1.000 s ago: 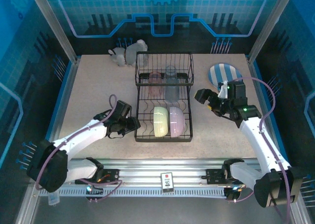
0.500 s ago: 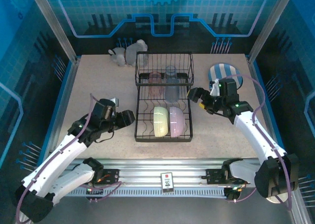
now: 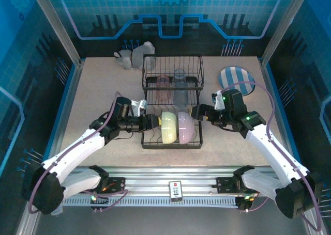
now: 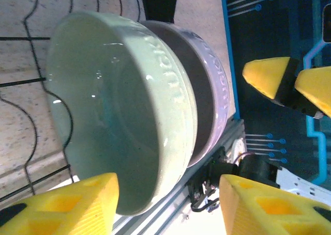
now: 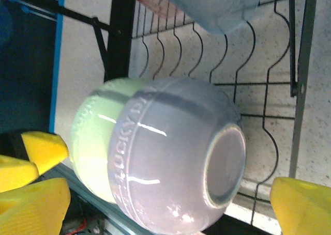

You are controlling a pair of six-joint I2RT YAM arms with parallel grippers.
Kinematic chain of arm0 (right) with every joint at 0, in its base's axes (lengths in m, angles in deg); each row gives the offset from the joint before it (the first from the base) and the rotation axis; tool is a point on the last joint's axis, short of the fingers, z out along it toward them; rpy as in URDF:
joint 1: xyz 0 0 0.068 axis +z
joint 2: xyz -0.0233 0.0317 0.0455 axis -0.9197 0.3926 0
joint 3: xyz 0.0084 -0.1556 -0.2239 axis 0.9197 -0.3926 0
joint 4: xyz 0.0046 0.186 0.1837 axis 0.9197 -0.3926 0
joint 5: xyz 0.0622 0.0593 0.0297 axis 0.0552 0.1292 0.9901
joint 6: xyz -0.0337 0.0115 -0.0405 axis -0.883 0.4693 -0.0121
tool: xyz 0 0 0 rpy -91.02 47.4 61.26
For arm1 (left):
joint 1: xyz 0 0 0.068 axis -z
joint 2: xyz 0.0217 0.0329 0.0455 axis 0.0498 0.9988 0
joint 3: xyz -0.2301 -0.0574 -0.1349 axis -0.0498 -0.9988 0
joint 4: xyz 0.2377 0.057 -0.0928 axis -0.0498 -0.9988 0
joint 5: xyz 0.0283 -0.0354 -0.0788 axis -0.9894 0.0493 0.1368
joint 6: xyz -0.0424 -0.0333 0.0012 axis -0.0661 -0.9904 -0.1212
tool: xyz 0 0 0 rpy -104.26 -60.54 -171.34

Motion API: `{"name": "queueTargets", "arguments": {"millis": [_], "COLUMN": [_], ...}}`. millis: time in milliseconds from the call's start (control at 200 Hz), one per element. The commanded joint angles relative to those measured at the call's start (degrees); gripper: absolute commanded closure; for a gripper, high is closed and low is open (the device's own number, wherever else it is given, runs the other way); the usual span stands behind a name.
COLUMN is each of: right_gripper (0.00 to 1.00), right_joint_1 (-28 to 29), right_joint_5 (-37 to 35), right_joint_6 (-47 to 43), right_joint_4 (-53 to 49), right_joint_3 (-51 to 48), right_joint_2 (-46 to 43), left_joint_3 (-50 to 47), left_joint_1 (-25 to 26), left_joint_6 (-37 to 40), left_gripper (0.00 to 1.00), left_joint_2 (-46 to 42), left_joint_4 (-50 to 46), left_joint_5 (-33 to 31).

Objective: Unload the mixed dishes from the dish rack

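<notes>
A speckled beige table (image 3: 103, 90) sits inside a booth of blue-lit panels and metal posts. In the middle of the table stands the black wire dish rack (image 3: 172, 103). Its raised tier at the far end holds a pink tumbler (image 3: 163, 82) and a blue-grey tumbler (image 3: 179, 80) side by side. In the rack's near half a green bowl (image 3: 169, 126) and a lavender bowl (image 3: 187, 126) stand on edge. They are pressed together, the green one on the left. A striped plate (image 3: 237, 80) lies flat near the table's far right corner. A white animal figurine (image 3: 135, 55) stands at the far edge, just left of the rack.

The left gripper (image 3: 151, 122) reaches in at the rack's left side, close to the green bowl. In its wrist view the jaws are parted with nothing clamped. The green bowl's (image 4: 119, 100) hollow faces the camera, with its lower rim just beside one yellow finger (image 4: 77, 204), and the lavender bowl (image 4: 212, 90) is behind it.

The right gripper (image 3: 199, 112) comes in at the rack's right side, near the lavender bowl. Its jaws are spread wide and hold nothing. Its wrist view looks at the lavender bowl's (image 5: 176, 162) base, with the green bowl (image 5: 93, 137) beyond.
</notes>
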Motion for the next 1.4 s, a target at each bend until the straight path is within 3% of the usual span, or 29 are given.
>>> {"name": "queueTargets", "arguments": {"millis": [0, 255, 505, 826, 1026, 1391], "right_gripper": [0.0, 0.0, 0.0, 0.0, 0.0, 0.0], "right_joint_1": [1.69, 5.8, 7.63, 8.49, 8.52, 6.26], "right_joint_5": [-1.59, -2.65, -3.69, -4.0, -5.17, -5.89], "right_joint_6": [-2.05, -1.69, -1.51, -2.03, -2.48, -1.95], "right_joint_4": [-3.36, -2.23, -1.43, -0.72, -1.57, -2.33], "right_joint_3": [-0.38, -0.38, -0.38, -0.38, -0.38, -0.38], "right_joint_2": [0.4, 3.94, 6.74, 10.49, 11.55, 11.24], "left_joint_3": [0.24, 0.38, -1.83, -3.3, -4.11, -4.4], "left_joint_1": [0.01, -0.37, -1.38, -1.59, -1.6, -1.56], "left_joint_6": [0.83, -0.76, -7.0, -11.26, -12.96, -19.14], "left_gripper": [0.49, 0.57, 0.66, 0.83, 1.0, 1.0], "left_joint_2": [3.51, 9.13, 13.11, 17.76, 19.32, 20.96], "left_joint_4": [5.72, 10.44, 19.51, 26.02, 27.6, 37.51], "left_joint_5": [6.56, 10.38, 14.94, 17.93, 18.1, 20.51]}}
